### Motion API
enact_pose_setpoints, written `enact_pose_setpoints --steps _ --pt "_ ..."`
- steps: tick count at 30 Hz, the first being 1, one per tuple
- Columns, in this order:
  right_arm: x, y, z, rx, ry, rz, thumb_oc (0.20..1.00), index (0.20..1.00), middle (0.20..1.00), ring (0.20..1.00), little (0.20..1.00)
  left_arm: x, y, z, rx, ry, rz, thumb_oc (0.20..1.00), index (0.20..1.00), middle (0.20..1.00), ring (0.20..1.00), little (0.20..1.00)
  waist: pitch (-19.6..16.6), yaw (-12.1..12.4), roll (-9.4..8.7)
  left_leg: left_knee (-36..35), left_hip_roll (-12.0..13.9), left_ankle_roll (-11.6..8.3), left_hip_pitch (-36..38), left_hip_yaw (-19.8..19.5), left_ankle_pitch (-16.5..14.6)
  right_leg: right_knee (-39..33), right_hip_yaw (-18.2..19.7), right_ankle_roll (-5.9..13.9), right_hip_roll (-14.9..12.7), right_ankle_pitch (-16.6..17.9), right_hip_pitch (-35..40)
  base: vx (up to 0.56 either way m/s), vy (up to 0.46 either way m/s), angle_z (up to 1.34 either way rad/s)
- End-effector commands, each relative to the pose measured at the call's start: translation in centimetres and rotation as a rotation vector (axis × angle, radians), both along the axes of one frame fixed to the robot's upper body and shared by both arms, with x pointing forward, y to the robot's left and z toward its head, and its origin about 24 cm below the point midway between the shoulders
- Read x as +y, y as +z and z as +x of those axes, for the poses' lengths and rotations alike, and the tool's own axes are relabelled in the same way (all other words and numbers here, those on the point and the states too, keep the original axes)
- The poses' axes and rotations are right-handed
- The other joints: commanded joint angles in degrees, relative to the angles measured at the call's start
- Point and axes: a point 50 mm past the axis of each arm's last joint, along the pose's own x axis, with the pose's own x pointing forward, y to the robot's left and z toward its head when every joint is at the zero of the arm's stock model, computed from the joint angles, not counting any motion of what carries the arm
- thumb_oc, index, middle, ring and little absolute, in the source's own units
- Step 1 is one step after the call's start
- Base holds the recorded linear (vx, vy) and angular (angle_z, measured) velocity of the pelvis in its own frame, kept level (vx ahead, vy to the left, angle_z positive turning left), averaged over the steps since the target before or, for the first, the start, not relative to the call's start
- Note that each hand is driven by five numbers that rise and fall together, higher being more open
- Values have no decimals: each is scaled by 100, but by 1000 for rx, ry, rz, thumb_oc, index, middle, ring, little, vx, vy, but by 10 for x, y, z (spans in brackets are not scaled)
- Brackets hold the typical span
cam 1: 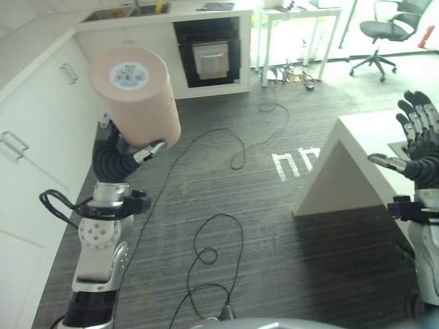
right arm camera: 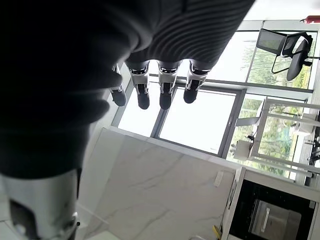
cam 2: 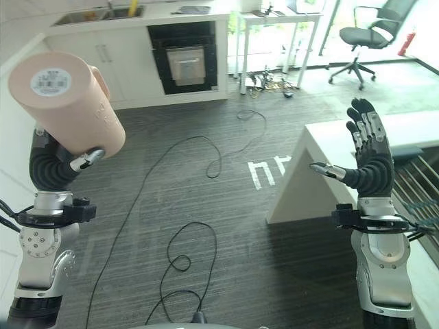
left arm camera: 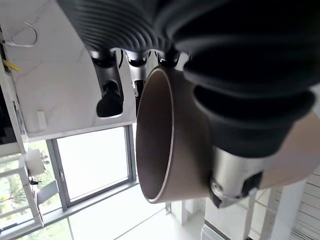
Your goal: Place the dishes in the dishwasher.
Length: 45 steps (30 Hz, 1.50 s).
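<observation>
Left hand (cam 1: pixel 127 152): curled round the pink cup (cam 1: pixel 135 94), which is held raised above it, base tilted upward.
Right hand (cam 2: pixel 367 154): fingers straight, nothing held, above the white counter (cam 2: pixel 329 154).
Risk: the cup could be dropped if the grasp loosens.

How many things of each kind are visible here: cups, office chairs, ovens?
Cups: 1, the pink cup held by the left robot hand
Office chairs: 1
Ovens: 1
Total: 3
</observation>
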Motion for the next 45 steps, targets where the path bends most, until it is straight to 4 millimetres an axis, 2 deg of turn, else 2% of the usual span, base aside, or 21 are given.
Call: enact_pose_setpoints --steps 1,2,6,10,14,27,36,37,38,39,40,41,44,45 --pt "-4 15 -3 -86 -29 -43 1000 1000 1000 1000 1000 4 29 -5 -147 -44 -2 200 200 200 200 200 82 -391 -58 -14 588 -922 293 -242 -207 -1806 764 70 1183 132 29 102 59 119" --pt "-10 15 -6 -78 -34 -44 1000 1000 1000 1000 1000 3 27 -4 -142 -56 -13 200 200 200 200 200 54 -508 -127 -14 536 -906 266 -515 -184 -2248 1347 4 1572 -138 220 122 20 155" --pt "-13 18 -6 -80 9 -50 1000 1000 1000 1000 1000 0 27 -3 -152 -21 -25 200 200 200 200 200 -16 -553 -198 -14 456 -882 256 -700 -199 -2893 1810 -11 1698 -39 446 73 -4 130" --pt "-9 22 -2 -96 19 -42 1000 1000 1000 1000 1000 -1 29 -6 -166 -8 -33 200 200 200 200 200 -85 -402 -217 -14 446 -900 295 -743 -236 -3316 1735 -24 1715 2 679 20 -86 11" --pt "-2 22 2 -97 39 -55 1000 1000 1000 1000 1000 3 31 -8 -177 8 -36 200 200 200 200 200 -110 -368 -191 -14 457 -898 361 -764 -287 -3527 1772 -28 1736 84 791 63 -105 1" --pt "-3 10 -4 -50 30 -21 1000 1000 1000 1000 1000 8 26 -12 -132 5 33 200 200 200 200 200 -116 -585 -84 -14 517 -896 520 -495 -369 -3614 1950 -66 1852 69 847 61 -90 -7" --pt "-6 6 -8 -25 14 0 1000 1000 1000 1000 1000 8 23 -15 -111 -32 64 200 200 200 200 200 -118 -726 -67 -14 578 -917 637 -233 -382 -3614 2079 -160 2036 15 845 36 -126 -3" --pt "-6 5 -8 -12 26 -1 1000 1000 1000 1000 1000 8 22 -15 -110 -31 68 200 200 200 200 200 -112 -762 -50 -14 584 -965 697 -143 -338 -3614 2118 -201 2096 -17 850 27 -181 -11" --pt "-10 9 -11 -13 17 -30 1000 1000 1000 1000 1000 4 23 -17 -127 -54 61 200 200 200 200 200 80 -638 -189 1156 760 -1390 20 -289 267 -3614 2184 -318 2063 27 971 5 -141 -24" --pt "-11 11 -11 -16 10 -36 1000 1000 1000 1000 1000 3 24 -16 -129 -60 58 200 200 200 200 200 122 -593 -205 1300 777 -1454 -157 -409 408 -3614 2210 -320 2058 37 992 -32 -78 -18" --pt "-10 16 -8 -31 17 -48 1000 1000 1000 1000 1000 2 24 -15 -134 -48 61 200 200 200 200 200 173 -554 -235 872 794 -1379 -242 -534 190 -3614 2253 -280 2008 33 979 -44 64 -26" --pt "-9 19 -4 -54 32 -33 1000 1000 1000 1000 1000 0 23 -14 -133 -43 61 200 200 200 200 200 248 -497 -253 792 751 -1307 -249 -538 95 -3614 2290 -262 1948 34 998 -32 107 -44" --pt "-2 15 -5 -65 66 -12 1000 1000 1000 1000 1000 2 20 -11 -121 -19 45 200 200 200 200 200 163 -542 -110 -14 700 -1132 208 -509 65 -3614 2207 -186 1914 -60 1012 40 175 -58" --pt "-2 13 -8 -60 70 -16 1000 1000 1000 1000 1000 4 20 -11 -118 -14 45 200 200 200 200 200 115 -593 -83 -14 700 -1128 260 -495 -17 -3614 2176 -174 1902 -54 994 75 168 -24"
